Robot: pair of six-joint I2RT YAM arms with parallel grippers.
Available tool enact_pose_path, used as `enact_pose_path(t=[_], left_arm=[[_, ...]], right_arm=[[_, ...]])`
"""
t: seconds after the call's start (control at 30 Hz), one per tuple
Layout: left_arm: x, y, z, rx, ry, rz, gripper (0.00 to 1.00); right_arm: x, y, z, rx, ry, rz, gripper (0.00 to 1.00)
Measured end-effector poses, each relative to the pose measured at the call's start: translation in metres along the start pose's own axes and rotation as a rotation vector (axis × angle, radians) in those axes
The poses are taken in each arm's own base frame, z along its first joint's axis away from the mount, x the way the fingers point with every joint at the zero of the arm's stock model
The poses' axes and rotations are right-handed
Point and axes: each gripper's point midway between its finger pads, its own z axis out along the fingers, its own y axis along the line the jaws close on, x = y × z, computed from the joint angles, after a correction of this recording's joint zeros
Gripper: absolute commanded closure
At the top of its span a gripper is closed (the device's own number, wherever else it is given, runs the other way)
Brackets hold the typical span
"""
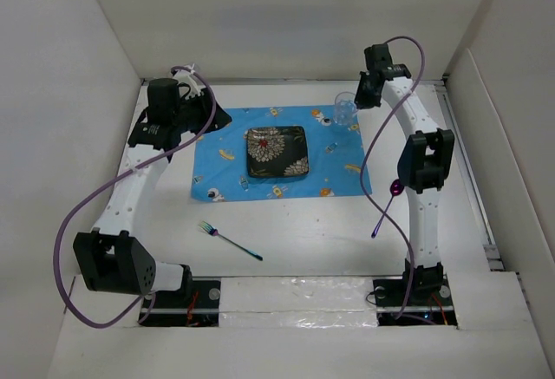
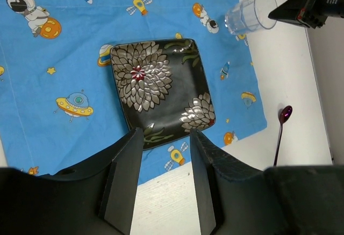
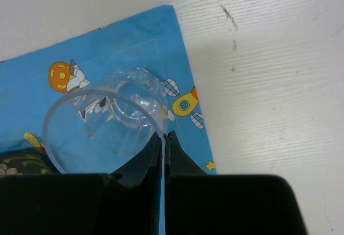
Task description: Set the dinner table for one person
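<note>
Right gripper (image 3: 162, 136) tight on glass (image 3: 107, 122) rim, clear only wrist-side; left gripper (image 2: 166, 133) part open, empty.

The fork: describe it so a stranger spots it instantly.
Find the blue space-print cloth placemat on the white dinner table. Nearer the arm bases, left of centre, lies a slim iridescent metal fork. Unlike the purple spoon opposite, it has tines.
</note>
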Motion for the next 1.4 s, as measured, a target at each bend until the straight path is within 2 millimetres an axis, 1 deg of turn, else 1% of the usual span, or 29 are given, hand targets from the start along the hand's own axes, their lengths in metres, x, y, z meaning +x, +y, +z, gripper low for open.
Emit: enact_pose_path(t=[0.17,0.23,0.33,0.43,0.47,0.53,0.57,0.7,0.77,0.8,0.83,0.87,0.93,0.97,1.0,1.03,1.07,1.1,1.13,1.17,1.2,1.23,1.27,1.3,1.33,1.4], left_arm=[[0.004,-0.001,0.004,0.007,0.014,-0.002,0.63],[0.005,0.0,0.006,0.005,0.022,-0.005,0.63],[0.007,0.001,0.008,0.003,0.028,-0.008,0.63],[0.006,0.001,0.008,0.003,0.027,-0.008,0.63],[0.006,0.001,0.008,0.003,0.027,-0.008,0.63],[0.006,0.001,0.008,0.003,0.027,-0.008,0.62],[0.006,0.001,0.008,0.003,0.027,-0.008,0.63],[0.007,0.001,0.008,0.004,0.028,-0.01,0.62],[0.007,0.0,0.008,0.008,0.032,-0.015,0.63],[0.008,-0.001,0.008,0.014,0.035,-0.018,0.63],[0.009,-0.003,0.009,0.019,0.038,-0.019,0.66],[0.011,-0.006,0.01,0.024,0.042,-0.019,0.86],[0.016,-0.016,0.012,0.038,0.057,-0.004,0.99],[0.022,-0.023,0.015,0.045,0.07,0.016,1.0],[0.026,-0.032,0.017,0.057,0.084,0.034,1.0],[0.033,-0.042,0.019,0.062,0.102,0.062,1.0],[0.039,-0.051,0.023,0.058,0.115,0.092,1.0],[0.046,-0.064,0.025,0.068,0.127,0.127,1.0],[0.053,-0.076,0.027,0.078,0.137,0.16,1.0],[0.061,-0.087,0.027,0.093,0.15,0.187,1.0],[0.07,-0.097,0.027,0.109,0.164,0.209,1.0],[0.075,-0.105,0.026,0.124,0.173,0.224,0.94],[0.078,-0.108,0.025,0.13,0.177,0.23,0.92],[0.078,-0.109,0.025,0.13,0.175,0.232,0.89],[0.079,-0.107,0.024,0.126,0.171,0.231,0.85],[0.082,-0.101,0.022,0.115,0.173,0.226,0.83]], right_arm=[[-0.009,0.003,0.0,-0.005,-0.025,0.017,0.99],[-0.008,0.003,0.004,-0.003,-0.02,0.021,0.99],[0.0,0.001,0.014,0.006,0.002,0.024,0.98],[0.003,0.002,0.02,0.006,0.012,0.032,0.84],[0.003,0.002,0.02,0.006,0.01,0.037,0.76],[0.001,0.003,0.02,0.002,0.005,0.048,0.68],[0.001,0.004,0.02,0.0,0.005,0.051,0.6],[-0.007,0.007,0.016,-0.034,-0.01,0.083,0.48],[-0.017,0.006,0.007,-0.061,-0.03,0.102,0.46],[-0.024,0.004,-0.001,-0.076,-0.051,0.117,0.46],[-0.029,-0.001,-0.011,-0.084,-0.07,0.132,0.57],[-0.032,-0.008,-0.027,-0.091,-0.087,0.146,0.71],[-0.032,-0.025,-0.063,-0.102,-0.137,0.18,1.0],[-0.03,-0.032,-0.081,-0.108,-0.157,0.197,1.0],[-0.025,-0.043,-0.106,-0.114,-0.179,0.227,1.0],[-0.023,-0.05,-0.124,-0.131,-0.231,0.25,1.0],[-0.013,-0.057,-0.141,-0.149,-0.273,0.263,1.0],[0.007,-0.065,-0.157,-0.154,-0.287,0.277,1.0],[0.032,-0.073,-0.167,-0.155,-0.282,0.289,1.0],[0.06,-0.08,-0.174,-0.148,-0.259,0.302,1.0],[0.083,-0.087,-0.178,-0.142,-0.241,0.315,1.0],[0.105,-0.092,-0.178,-0.134,-0.219,0.326,0.93],[0.125,-0.097,-0.177,-0.125,-0.19,0.342,0.87],[0.145,-0.103,-0.173,-0.109,-0.154,0.356,0.82],[0.164,-0.108,-0.168,-0.09,-0.115,0.371,0.73],[0.196,-0.117,-0.161,-0.05,-0.036,0.398,0.65]])
